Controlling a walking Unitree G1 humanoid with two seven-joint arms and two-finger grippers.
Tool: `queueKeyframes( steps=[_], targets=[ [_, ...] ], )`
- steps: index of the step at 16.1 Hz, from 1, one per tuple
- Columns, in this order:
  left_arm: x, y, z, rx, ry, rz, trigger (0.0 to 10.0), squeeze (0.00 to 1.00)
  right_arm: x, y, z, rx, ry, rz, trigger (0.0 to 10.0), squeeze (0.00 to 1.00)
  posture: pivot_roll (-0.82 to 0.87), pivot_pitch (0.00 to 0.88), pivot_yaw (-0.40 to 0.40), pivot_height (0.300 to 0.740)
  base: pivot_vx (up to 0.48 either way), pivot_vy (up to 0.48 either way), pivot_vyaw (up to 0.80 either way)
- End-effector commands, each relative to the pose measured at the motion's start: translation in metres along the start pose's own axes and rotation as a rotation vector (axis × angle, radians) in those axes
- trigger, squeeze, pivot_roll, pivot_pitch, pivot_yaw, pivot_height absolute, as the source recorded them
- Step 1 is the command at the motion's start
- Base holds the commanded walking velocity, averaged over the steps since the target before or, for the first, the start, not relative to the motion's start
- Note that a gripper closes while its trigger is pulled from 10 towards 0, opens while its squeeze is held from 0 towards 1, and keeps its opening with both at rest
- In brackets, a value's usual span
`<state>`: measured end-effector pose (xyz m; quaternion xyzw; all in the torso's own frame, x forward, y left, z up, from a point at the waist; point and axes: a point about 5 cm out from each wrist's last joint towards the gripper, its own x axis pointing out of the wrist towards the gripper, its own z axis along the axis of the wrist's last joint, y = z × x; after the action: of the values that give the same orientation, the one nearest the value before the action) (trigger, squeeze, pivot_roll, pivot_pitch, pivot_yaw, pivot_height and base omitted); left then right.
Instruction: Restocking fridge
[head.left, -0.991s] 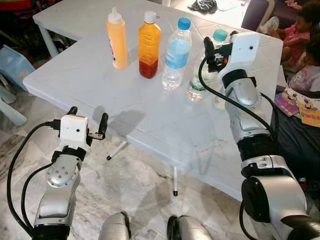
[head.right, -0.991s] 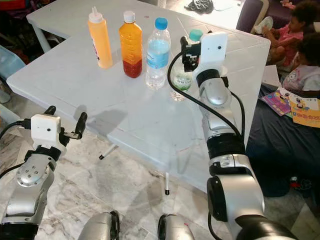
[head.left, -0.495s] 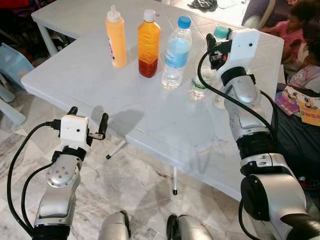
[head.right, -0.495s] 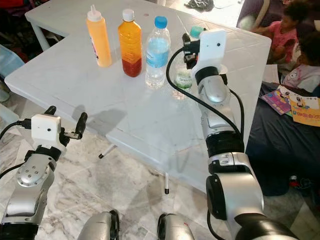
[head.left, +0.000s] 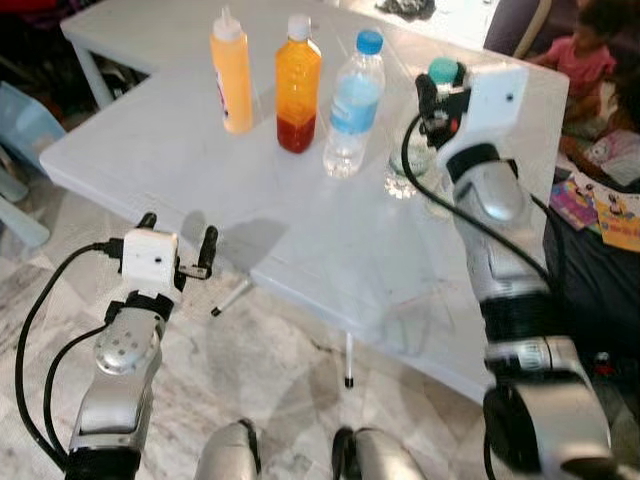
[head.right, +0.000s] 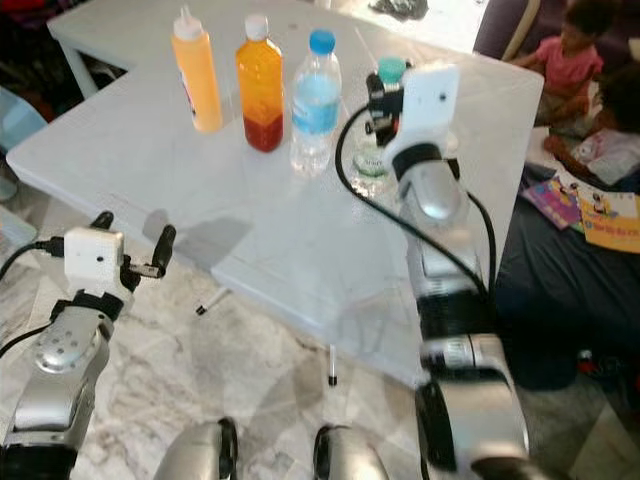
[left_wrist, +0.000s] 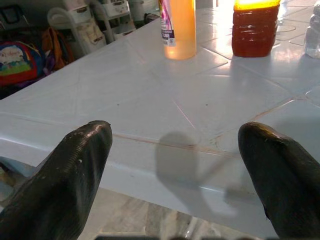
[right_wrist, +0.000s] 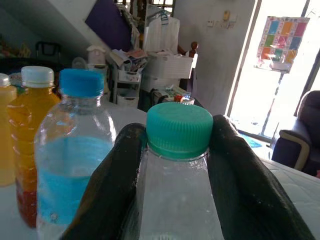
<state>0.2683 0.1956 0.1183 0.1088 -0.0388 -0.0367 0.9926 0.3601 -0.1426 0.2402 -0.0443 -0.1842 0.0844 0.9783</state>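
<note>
Head pair looking steeply down over the table (head.left: 300, 230); wrist cameras close and low along the fingers (left_wrist: 75, 175), sharing the bottles (right_wrist: 70, 150).

Left gripper (left_wrist: 175, 150) at the edge of a white table (left_wrist: 100, 105)

Two black fingers (left_wrist: 65, 175) fill the lower corners of the frame, set wide apart with the table edge between them. At the upper middle stands an orange squeeze bottle (left_wrist: 179, 27) with a label; to its right, a bottle of amber drink (left_wrist: 256, 27), darker at the base. Cluttered shelves (left_wrist: 95, 22) and a colourful bag (left_wrist: 20, 57) sit at the upper left.
</note>
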Motion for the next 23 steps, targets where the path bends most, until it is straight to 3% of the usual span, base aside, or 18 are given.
queueKeyframes(
  steps=[1, 4, 6, 7, 13, 15, 19, 23],
  targets=[
    [0.001, 0.000, -0.001, 0.018, 0.013, -0.002, 10.0, 0.00, -0.004, 0.000, -0.007, 0.009, 0.046, 0.004, 0.0, 0.00, 0.07, 0.142, -0.052, 0.740, 0.000, 0.000, 0.00],
    [0.005, 0.004, 0.003, 0.031, 0.004, 0.001, 10.0, 0.00, -0.016, 0.008, 0.002, 0.057, 0.051, 0.020, 0.0, 0.00, 0.06, 0.157, -0.054, 0.740, 0.000, 0.000, 0.00],
    [0.006, 0.007, 0.004, 0.045, 0.003, 0.013, 10.0, 0.00, -0.021, 0.017, 0.010, 0.084, 0.024, 0.046, 4.7, 0.00, 0.06, 0.160, -0.055, 0.740, 0.000, 0.000, 0.00],
    [0.006, 0.009, 0.002, 0.047, 0.017, 0.040, 10.0, 0.00, -0.024, 0.021, 0.017, 0.108, -0.005, 0.047, 10.0, 0.00, 0.05, 0.159, -0.061, 0.740, 0.000, 0.000, 0.00],
    [0.005, 0.006, -0.002, 0.031, 0.031, 0.072, 10.0, 0.00, -0.037, 0.036, 0.025, 0.155, -0.040, 0.084, 10.0, 0.00, 0.05, 0.152, -0.075, 0.740, 0.000, 0.000, 0.00],
    [0.002, 0.009, -0.011, 0.021, 0.056, 0.090, 10.0, 0.00, -0.067, 0.055, 0.019, 0.229, 0.006, 0.197, 10.0, 0.00, 0.04, 0.127, -0.073, 0.740, 0.000, 0.000, 0.00],
    [0.012, 0.000, -0.007, 0.014, 0.044, 0.074, 10.0, 0.00, -0.062, 0.051, 0.019, 0.215, 0.001, 0.173, 10.0, 0.00, 0.04, 0.094, -0.068, 0.740, -0.132, 0.000, 0.00],
    [0.011, 0.000, -0.009, 0.015, 0.039, 0.079, 10.0, 0.00, -0.059, 0.048, 0.019, 0.191, -0.007, 0.161, 10.0, 0.00, 0.05, 0.092, -0.071, 0.740, -0.270, 0.000, 0.00]
  ],
)
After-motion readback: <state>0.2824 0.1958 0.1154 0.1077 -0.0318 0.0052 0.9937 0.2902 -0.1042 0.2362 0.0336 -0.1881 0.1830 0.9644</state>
